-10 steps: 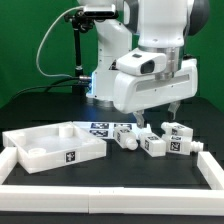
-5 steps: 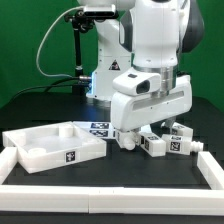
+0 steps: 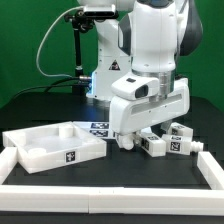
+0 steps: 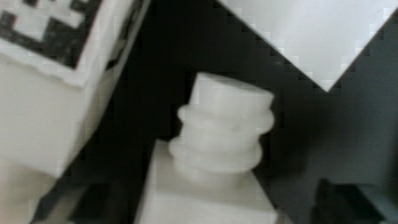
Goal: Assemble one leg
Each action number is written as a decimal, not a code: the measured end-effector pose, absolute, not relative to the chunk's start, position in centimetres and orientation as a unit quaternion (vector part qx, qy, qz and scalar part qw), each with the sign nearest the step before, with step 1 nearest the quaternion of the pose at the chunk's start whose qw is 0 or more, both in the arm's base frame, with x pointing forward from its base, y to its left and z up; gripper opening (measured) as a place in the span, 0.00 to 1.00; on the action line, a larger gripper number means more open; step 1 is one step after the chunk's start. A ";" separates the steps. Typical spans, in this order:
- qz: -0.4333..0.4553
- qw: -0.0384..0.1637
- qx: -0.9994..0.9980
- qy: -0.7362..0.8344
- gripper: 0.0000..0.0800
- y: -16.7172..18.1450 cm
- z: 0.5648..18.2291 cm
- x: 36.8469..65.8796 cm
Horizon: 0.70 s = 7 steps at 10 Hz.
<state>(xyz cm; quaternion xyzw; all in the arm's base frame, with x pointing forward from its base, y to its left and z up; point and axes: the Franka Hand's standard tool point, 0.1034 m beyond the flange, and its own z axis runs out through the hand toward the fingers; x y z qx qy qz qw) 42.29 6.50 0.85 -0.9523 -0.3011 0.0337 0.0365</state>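
Several white legs with black-and-white tags lie in a row on the black table right of centre in the exterior view. My gripper (image 3: 138, 133) is down among them, over the second leg from the exterior view's left end of the row, and the white hand hides most of its fingers. In the wrist view a white leg (image 4: 222, 125) with a narrower round end lies between my gripper (image 4: 214, 200). Dark fingers (image 4: 80, 200) stand on either side of it, with gaps to the leg. The gripper is open.
A big white tray-like panel (image 3: 40, 150) lies at the exterior view's left. The marker board (image 3: 99, 127) lies behind it. Other legs (image 3: 156, 146) (image 3: 181, 141) lie to the exterior view's right of my gripper. A white rim (image 3: 110, 195) runs along the front.
The arm has come down and slightly to the exterior view's left, bringing the gripper from above the legs to table level around one leg.
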 end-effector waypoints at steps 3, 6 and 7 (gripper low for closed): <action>0.034 0.036 -0.952 -0.301 0.36 6.5 0.9 42.3; 0.046 0.034 -0.963 -0.264 0.36 6.2 1.1 39.3; 0.048 0.030 -0.971 -0.231 0.36 6.5 1.2 37.8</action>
